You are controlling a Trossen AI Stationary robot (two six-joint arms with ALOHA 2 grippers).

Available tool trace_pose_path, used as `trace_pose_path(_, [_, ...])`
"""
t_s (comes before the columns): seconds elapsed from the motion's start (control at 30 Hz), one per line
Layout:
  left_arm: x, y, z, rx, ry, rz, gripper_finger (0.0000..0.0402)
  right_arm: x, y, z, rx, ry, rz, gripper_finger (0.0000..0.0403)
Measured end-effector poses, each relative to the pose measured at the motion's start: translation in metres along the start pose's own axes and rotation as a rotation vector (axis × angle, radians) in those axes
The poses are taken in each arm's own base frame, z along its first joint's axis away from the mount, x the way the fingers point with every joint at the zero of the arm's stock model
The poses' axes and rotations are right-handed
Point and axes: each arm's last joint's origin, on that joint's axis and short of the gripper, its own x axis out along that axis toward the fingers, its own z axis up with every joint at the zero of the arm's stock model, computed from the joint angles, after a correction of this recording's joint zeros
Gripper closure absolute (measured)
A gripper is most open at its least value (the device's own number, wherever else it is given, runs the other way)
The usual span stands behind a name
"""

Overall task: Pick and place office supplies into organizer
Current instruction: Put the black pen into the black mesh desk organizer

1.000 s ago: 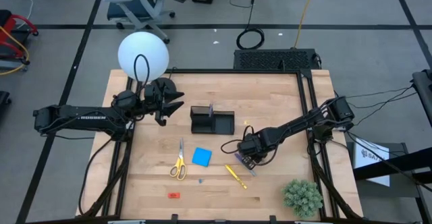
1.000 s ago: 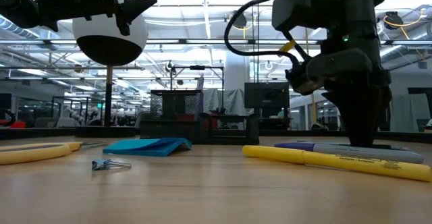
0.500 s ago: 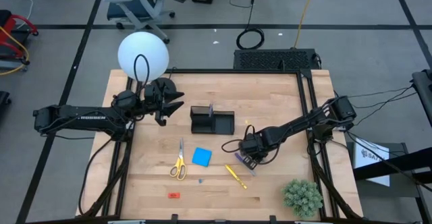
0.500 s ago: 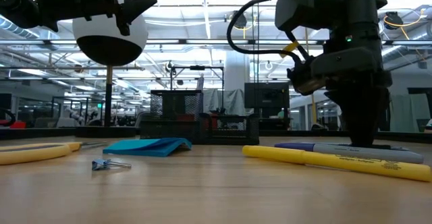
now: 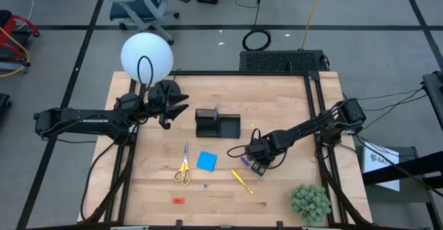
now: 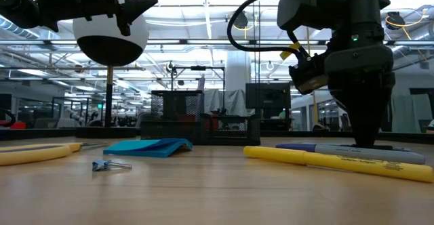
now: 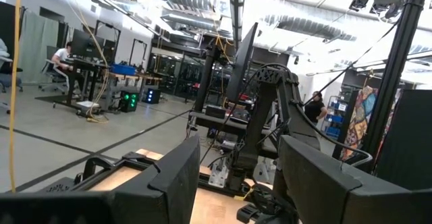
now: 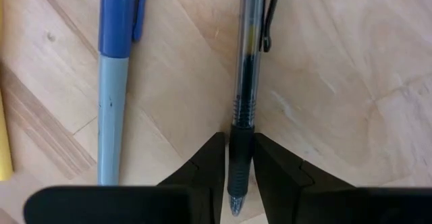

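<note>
The right gripper (image 8: 237, 166) is down on the desk (image 5: 277, 105) at about four o'clock from the organizer (image 5: 217, 124), fingers still slightly open around the rubber grip end of a clear pen (image 8: 248, 75) lying flat. If held so near its tip, the pen could pivot or slip free on lifting, and a tilted pen may catch the organizer's wall. A blue-grey marker (image 8: 115, 69) lies just beside it and might be nudged. The left gripper (image 5: 169, 107) hangs open at nine o'clock of the organizer. No writing is legible.
</note>
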Motion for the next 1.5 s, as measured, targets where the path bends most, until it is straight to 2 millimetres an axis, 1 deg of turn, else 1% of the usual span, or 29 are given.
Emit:
trace_pose_path(0.13, [0.0, 0.0, 0.0, 0.0, 0.0, 0.0, 0.0192, 0.0, 0.0, 0.0, -0.035, 0.004, -0.005, 0.0339])
trace_pose_path(0.3, [0.0, 0.0, 0.0, 0.0, 0.0, 0.0, 0.0192, 0.0, -0.001, -0.001, -0.042, 0.008, -0.007, 0.0379])
trace_pose_path(0.33, [0.0, 0.0, 0.0, 0.0, 0.0, 0.0, 0.0192, 0.0, -0.001, -0.001, -0.042, 0.008, -0.008, 0.0382])
trace_pose_path(0.6, [0.0, 0.0, 0.0, 0.0, 0.0, 0.0, 0.0192, -0.002, 0.0, -0.001, -0.051, -0.002, 0.002, 0.0382])
trace_pose_path(0.87, [0.0, 0.0, 0.0, 0.0, 0.0, 0.0, 0.0192, -0.015, 0.001, -0.001, -0.079, -0.06, 0.047, 0.0382])
trace_pose_path(1.1, [0.0, 0.0, 0.0, -0.001, 0.003, 0.001, 0.0192, -0.026, 0.005, 0.003, -0.122, -0.157, 0.097, 0.0382])
trace_pose_path(1.23, [0.0, 0.0, 0.0, -0.001, 0.003, 0.001, 0.0192, -0.032, 0.009, 0.006, -0.159, -0.223, 0.143, 0.0382])
trace_pose_path(1.5, [0.0, 0.0, 0.0, -0.001, 0.003, 0.001, 0.0192, -0.041, 0.014, 0.023, -0.225, -0.356, 0.239, 0.0382])
